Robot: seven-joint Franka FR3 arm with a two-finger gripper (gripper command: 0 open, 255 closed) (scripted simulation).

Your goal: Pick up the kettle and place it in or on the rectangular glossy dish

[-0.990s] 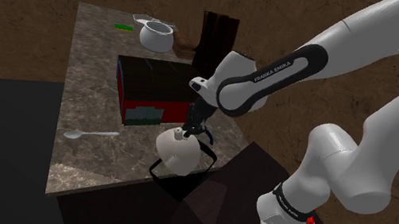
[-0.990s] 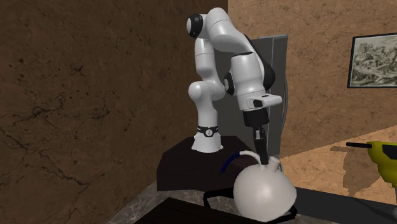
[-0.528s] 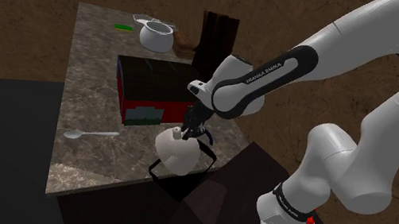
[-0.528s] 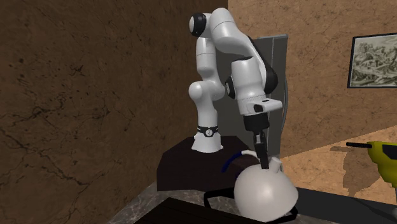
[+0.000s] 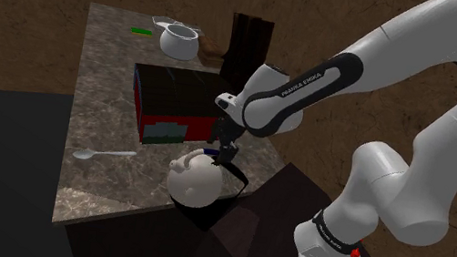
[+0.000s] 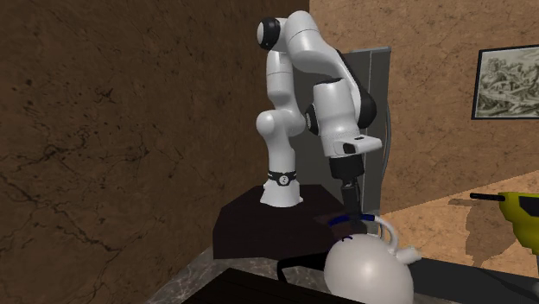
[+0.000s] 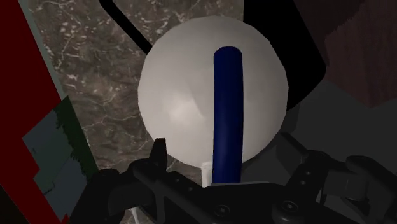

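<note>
We judge our claw [image 5: 224, 157] open around the blue handle [image 7: 227, 108], which runs straight ahead from it; the white kettle [image 5: 194, 181] sits directly below.

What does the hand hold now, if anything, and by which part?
Nothing: the hand is at the blue handle of the kettle, but its fingers are open.

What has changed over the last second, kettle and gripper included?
The kettle turned and shifted slightly toward the shoulder view's left: its blue handle swung round under the gripper, and its spout now juts toward the second exterior view's right. The gripper hardly moved. Rectangular dish, spoon and white pot stayed put.
</note>
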